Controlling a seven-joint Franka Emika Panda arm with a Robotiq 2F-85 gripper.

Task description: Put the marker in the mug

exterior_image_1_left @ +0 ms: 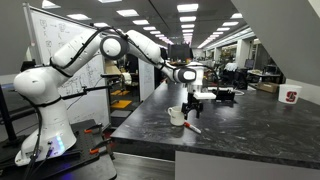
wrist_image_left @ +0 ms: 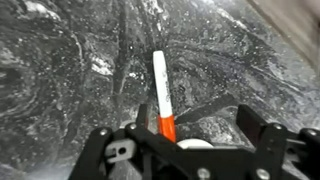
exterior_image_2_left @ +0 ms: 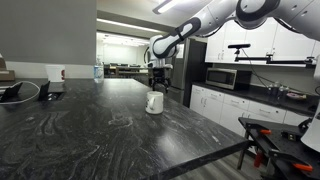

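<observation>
White-bodied with a reddish end, the marker [wrist_image_left: 160, 85] lies flat on the dark marbled counter [wrist_image_left: 60, 90], outside the mug [exterior_image_1_left: 177, 116] and just beside its base in an exterior view. Above them hangs the gripper [wrist_image_left: 184, 135], its fingers spread wide apart and grasping nothing.

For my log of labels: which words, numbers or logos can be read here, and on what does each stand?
Nothing can be read.
White cup: red logo, too small to read.
Whiteboard: writing, too blurred.
The mug and marker: no text visible.
</observation>
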